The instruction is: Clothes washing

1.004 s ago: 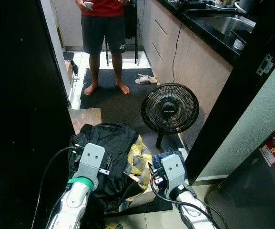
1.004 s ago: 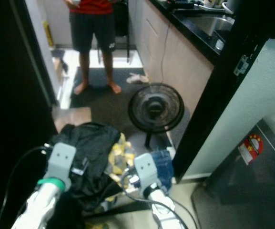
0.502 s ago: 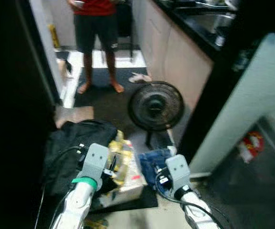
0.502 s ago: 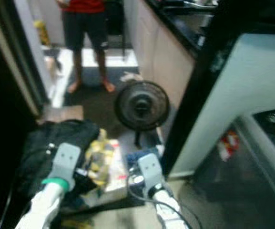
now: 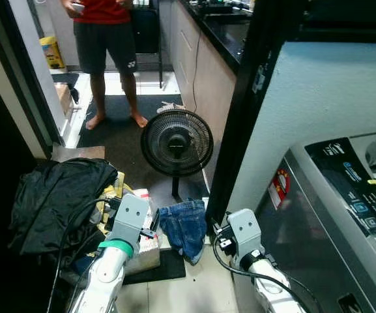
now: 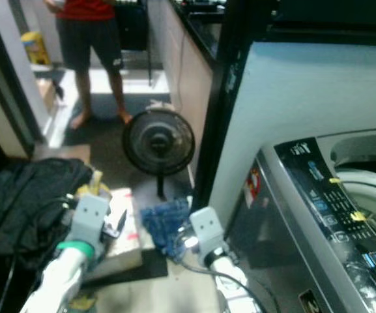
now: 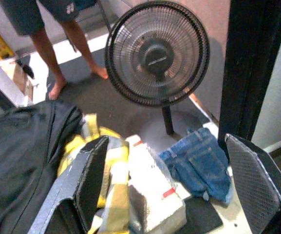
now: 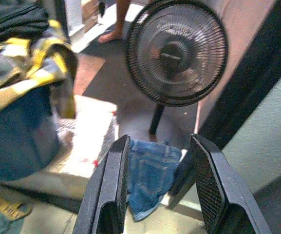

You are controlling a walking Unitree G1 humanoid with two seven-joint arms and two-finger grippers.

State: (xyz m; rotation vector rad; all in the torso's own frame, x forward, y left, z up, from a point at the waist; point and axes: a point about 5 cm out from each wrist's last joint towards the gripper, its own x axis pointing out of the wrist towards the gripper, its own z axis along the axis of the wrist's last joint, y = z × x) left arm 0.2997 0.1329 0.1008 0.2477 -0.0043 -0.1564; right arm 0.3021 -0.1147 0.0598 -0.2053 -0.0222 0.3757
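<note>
While both arms hang low in front of the robot, the left hand (image 7: 164, 195) is spread wide and the right hand (image 8: 159, 190) stands moderately open, each empty. A blue denim garment (image 5: 184, 225) lies crumpled on the floor (image 5: 194, 293) between them, just before the black fan (image 5: 176, 142). A black garment (image 5: 54, 195) is heaped to the left beside a yellow checked cloth (image 7: 112, 195). The washing machine (image 5: 344, 208) stands at right. A person (image 5: 106, 39) stands beyond.

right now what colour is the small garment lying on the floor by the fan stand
Blue denim: the small folded denim garment beside the black pedestal fan shows best in the left wrist view.
</note>
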